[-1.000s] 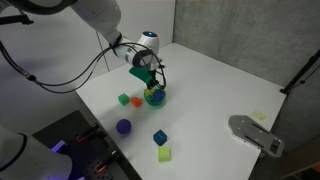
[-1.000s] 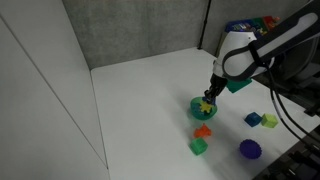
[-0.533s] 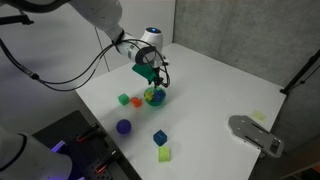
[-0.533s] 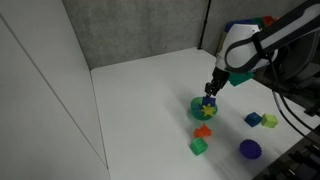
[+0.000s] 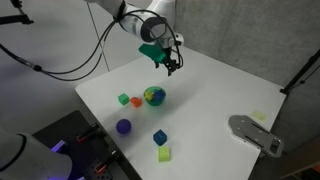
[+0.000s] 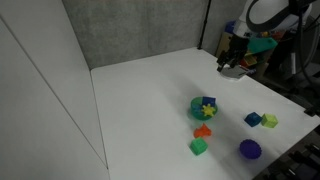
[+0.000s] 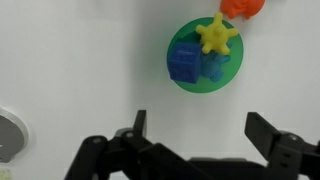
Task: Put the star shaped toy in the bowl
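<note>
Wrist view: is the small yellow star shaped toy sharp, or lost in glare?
Wrist view: the yellow star shaped toy is crisp against the round teal-green bowl; the white table is bright, nearly shadowless; the dark jaws, open, look soft. In an exterior view the toy is a yellow speck.

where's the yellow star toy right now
In the wrist view the star toy lies in the bowl, at its upper right rim, beside a blue block; an orange piece sits just outside.

Yellow star shaped toy [image 7: 217,35] lying in teal bowl [image 7: 183,82].
</note>
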`<state>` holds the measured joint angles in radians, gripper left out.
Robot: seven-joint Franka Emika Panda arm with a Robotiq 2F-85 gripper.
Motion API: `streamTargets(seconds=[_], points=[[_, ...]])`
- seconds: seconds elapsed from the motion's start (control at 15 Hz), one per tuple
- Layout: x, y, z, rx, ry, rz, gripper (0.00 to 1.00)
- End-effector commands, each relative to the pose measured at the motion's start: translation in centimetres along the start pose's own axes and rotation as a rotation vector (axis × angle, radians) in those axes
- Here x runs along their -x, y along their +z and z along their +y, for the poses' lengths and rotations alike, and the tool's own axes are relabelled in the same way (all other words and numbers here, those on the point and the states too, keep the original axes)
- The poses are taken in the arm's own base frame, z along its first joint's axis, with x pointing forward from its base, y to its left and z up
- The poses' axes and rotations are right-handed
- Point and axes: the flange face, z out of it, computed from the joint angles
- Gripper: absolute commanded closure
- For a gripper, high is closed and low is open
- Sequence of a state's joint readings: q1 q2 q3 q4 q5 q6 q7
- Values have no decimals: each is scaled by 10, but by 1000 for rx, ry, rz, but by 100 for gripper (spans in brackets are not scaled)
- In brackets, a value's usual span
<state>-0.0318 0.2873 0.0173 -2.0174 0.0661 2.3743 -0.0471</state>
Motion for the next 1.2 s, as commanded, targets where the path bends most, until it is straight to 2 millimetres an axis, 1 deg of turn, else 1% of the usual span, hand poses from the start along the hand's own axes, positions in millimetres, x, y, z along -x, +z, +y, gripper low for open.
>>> streamTargets(seconds=[0.0, 0.2, 0.47, 0.67, 0.87, 1.0, 1.13], points=[[14, -53, 14, 33, 5, -27, 0], [29, -98, 22, 59, 3, -53, 0], [59, -161, 31, 84, -4, -97, 0], [82, -209, 34, 80, 6, -132, 0], [97, -255, 34, 87, 31, -151, 0], [103, -278, 33, 88, 38, -156, 0], [106, -291, 33, 88, 36, -164, 0]])
